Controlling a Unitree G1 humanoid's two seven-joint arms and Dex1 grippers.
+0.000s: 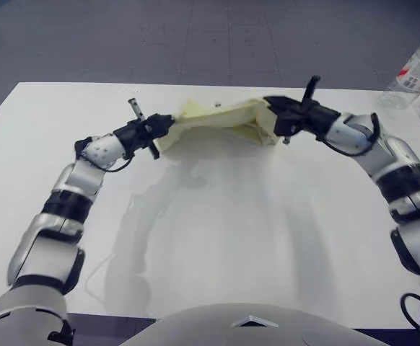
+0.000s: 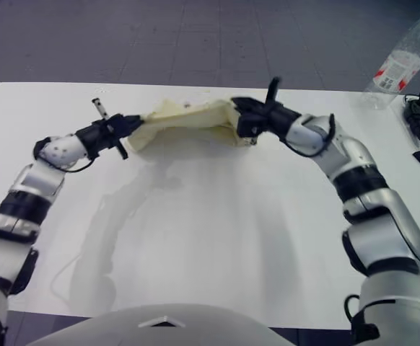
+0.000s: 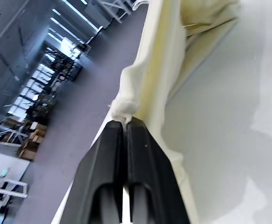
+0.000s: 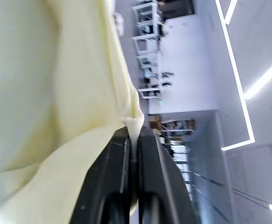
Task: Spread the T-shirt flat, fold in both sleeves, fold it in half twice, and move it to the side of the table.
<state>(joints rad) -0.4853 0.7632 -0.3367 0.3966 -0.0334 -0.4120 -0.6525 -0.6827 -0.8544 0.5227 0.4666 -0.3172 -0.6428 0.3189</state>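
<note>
Left gripper [image 1: 164, 124]: fingers pressed together, pinching one edge of the T-shirt [image 1: 221, 119]. T-shirt: pale yellow, bunched, strung between both grippers over the far middle of the white table [image 1: 253, 245]. Right gripper [image 1: 270, 109]: clamped on the opposite edge.

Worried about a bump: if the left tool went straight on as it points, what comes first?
The T-shirt pinched in the left tool; beyond it, probably the right tool.

Pale yellow T-shirt [image 1: 221, 119] hangs bunched above the table's far edge.
</note>
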